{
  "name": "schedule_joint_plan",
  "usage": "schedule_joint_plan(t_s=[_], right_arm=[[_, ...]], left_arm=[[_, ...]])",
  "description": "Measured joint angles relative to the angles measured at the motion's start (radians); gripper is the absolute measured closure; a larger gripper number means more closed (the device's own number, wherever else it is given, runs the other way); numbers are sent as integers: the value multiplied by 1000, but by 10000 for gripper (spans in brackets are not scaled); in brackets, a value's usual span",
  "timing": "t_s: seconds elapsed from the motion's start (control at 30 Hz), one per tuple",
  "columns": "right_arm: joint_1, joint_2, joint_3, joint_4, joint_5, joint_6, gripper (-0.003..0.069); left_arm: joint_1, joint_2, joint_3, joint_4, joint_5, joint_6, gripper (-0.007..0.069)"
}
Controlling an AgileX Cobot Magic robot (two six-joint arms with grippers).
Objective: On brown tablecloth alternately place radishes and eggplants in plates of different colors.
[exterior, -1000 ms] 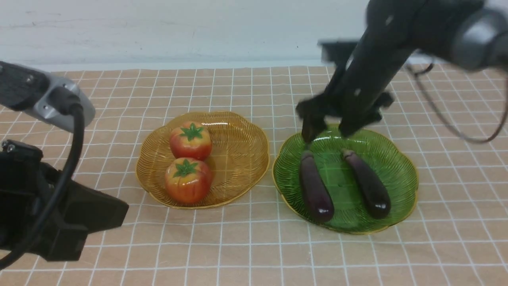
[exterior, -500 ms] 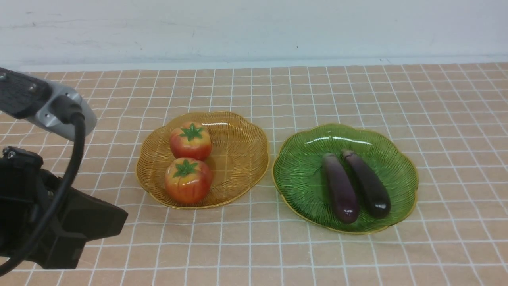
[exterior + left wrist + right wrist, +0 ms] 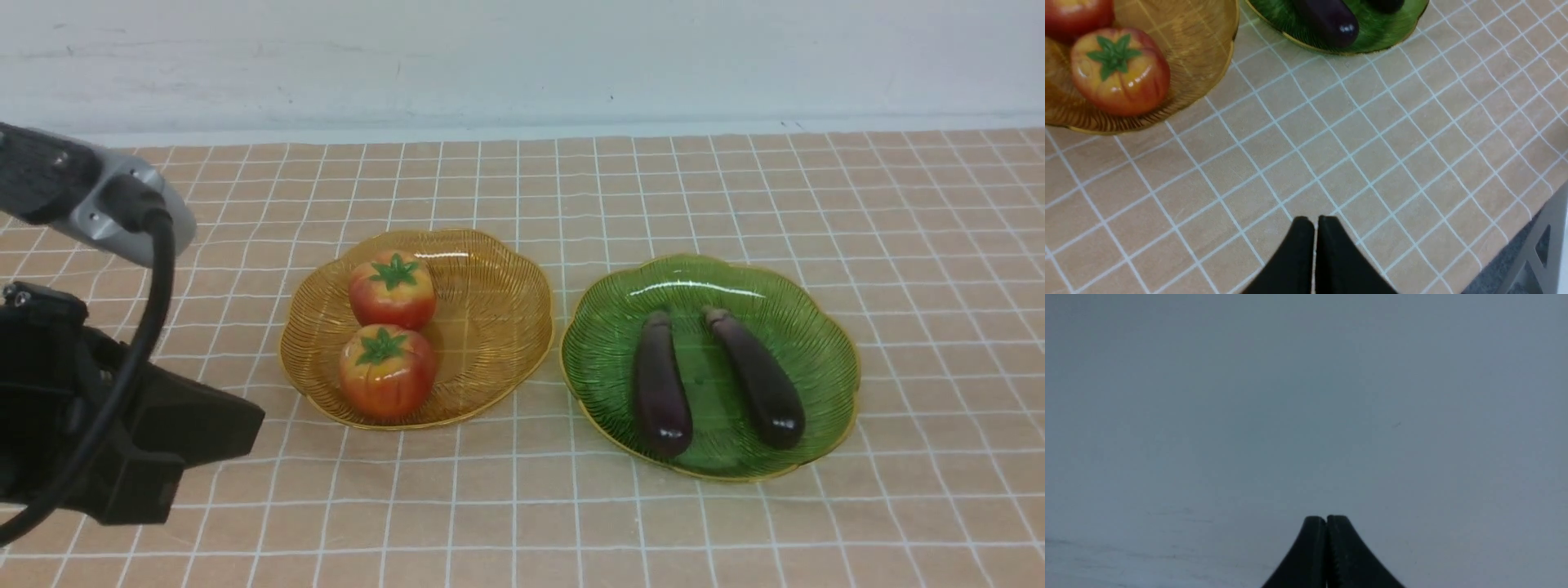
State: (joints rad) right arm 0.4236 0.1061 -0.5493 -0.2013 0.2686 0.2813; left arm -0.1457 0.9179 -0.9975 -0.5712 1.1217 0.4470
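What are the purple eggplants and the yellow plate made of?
The eggplants look like glossy plastic toys: bright glints sit on their tips. The yellow plate looks like see-through ribbed plastic, maybe glass: white lines of the tablecloth show through it.

Wall (image 3: 522,57): flat pale grey-white, matte, faint scuffs, one small dark speck right of centre. Lighter strip (image 3: 326,132) runs full width along the wall's foot. Floor (image 3: 1506,265): dark grey, on the side away from the wall. Frame (image 3: 1553,228) just beside it, also away from the wall: pale grey metal with a diagonal brace. Light is diffuse and even across the wall.
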Motion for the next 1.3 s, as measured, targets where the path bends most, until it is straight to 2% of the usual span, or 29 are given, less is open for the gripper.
schedule_joint_plan(t_s=[0.2,0.43,0.8,1.17,1.3], right_arm=[[0,-47,4,-25,-22,5,674],[0,-47,4,-29,-19,13,674],[0,-47,4,-29,-18,22,674],[0,-47,4,-29,-17,22,674],[0,-47,4,-29,-16,24,674]], left_arm=[[0,-52,12,0,-29,40,628],[0,-264,84,13,-118,62,628],[0,-587,204,-15,-373,48,628],[0,-664,215,-49,-387,41,628],[0,-664,233,13,-409,59,628]])
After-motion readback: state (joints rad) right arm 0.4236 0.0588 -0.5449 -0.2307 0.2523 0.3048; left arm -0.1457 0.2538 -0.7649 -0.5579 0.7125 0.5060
